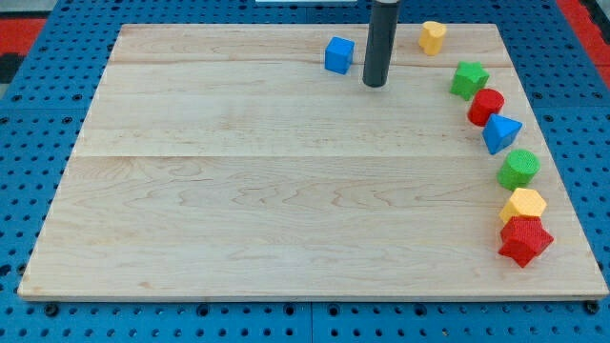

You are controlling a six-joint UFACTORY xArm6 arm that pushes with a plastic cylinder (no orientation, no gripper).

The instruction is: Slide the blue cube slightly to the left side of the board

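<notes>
Blue cube (338,54) left of my tip (375,83).

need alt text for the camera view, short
My tip rests on a wooden board just to the view's right of the blue cube, near the view's top edge, with a small gap between them. Seven other coloured blocks curve down the view's right side.

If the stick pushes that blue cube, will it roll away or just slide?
Probably slide: the blue cube sits on a flat face on the smooth wooden board. It looks small, so likely light. My tip stands just to its right; an off-centre push might turn it.
</notes>
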